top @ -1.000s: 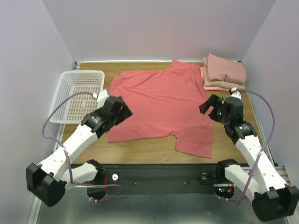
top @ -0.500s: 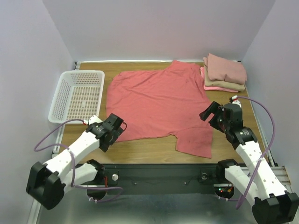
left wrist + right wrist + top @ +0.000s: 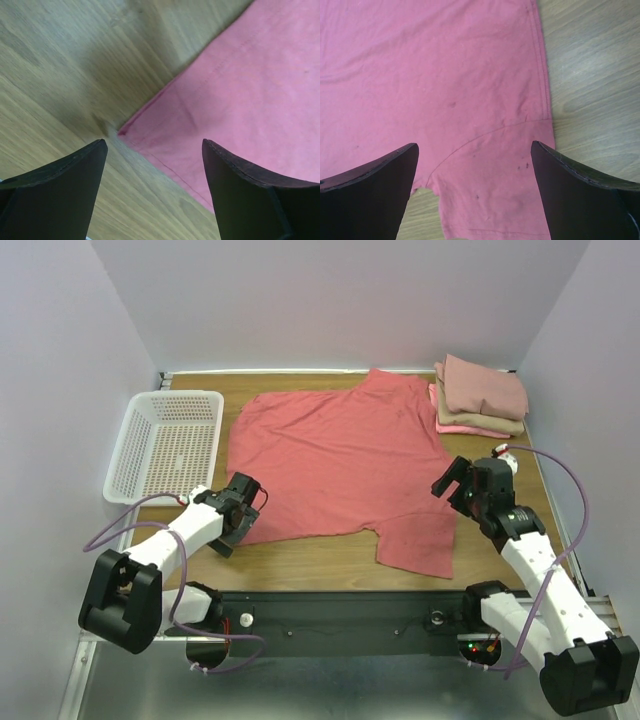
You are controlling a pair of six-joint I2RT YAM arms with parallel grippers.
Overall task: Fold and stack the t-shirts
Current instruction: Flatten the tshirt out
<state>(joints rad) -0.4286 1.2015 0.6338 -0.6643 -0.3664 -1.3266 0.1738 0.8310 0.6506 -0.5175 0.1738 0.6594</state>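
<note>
Awaiting folding: one red shirt (image 3: pixel 340 465), spread flat on the table (image 3: pixel 300 550), no fold made yet. Done: three folded shirts (image 3: pixel 482 395), dusty pink over tan over bright pink, stacked at the far right corner. Basket (image 3: pixel 165 445): one, at the far left. Hands: two, both with jaws apart and holding nothing. The left hand (image 3: pixel 154 145) is over the near-left hem corner, the right hand (image 3: pixel 475 147) over the near-right sleeve.

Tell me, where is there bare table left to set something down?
Bare wood shows along the near edge of the table, in front of the red shirt, and in a thin gap between it and the basket. The folded stack fills the far right corner.
</note>
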